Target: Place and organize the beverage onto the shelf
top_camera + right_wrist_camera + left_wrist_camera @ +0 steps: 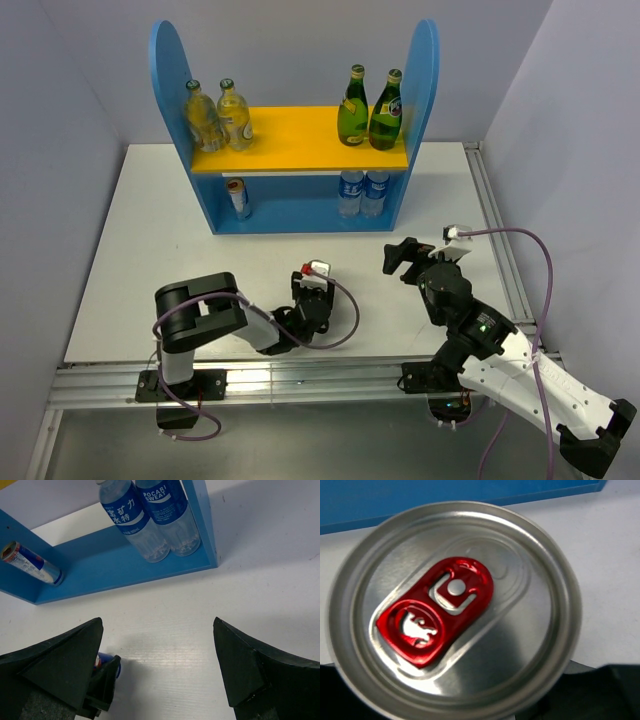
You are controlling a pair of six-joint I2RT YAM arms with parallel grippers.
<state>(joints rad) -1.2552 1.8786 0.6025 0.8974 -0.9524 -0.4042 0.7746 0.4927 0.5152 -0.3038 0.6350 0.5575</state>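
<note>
Step in hand: picking up the loose can (455, 610). This looks like the grasp stage, with the carry just begun.
Loose can, position: upright in the left gripper, in front of the shelf (170, 70) and apart from it. The left wrist view looks straight down on its silver lid and red tab.
Left gripper (313, 288): set around the loose can. I cannot tell whether the fingers press on it or only bracket it, because the lid hides them.
Right gripper (157, 630): released, fingers spread wide, holding nothing. It hovers over the table to the right, facing the shelf's lower level.
Upper board (300, 135): two clear yellowish bottles (234, 117) at the left end, two green bottles (352, 110) at the right end.
Lower level: the shelved can (237, 197) at the left and two blue-labelled water bottles (362, 192) toward the right, with a gap between them.
Progress: nearly done by the layout. The bottles sit in pairs, and only the loose can is off the shelf.
Next move calls for: keeping the grip on the can's body and carrying it to the lower level's left side. The can should go down upright just beside the shelved can without knocking it.
Risk: a thin, slick can may slip or tip, and the upper board likely leaves little headroom.
</note>
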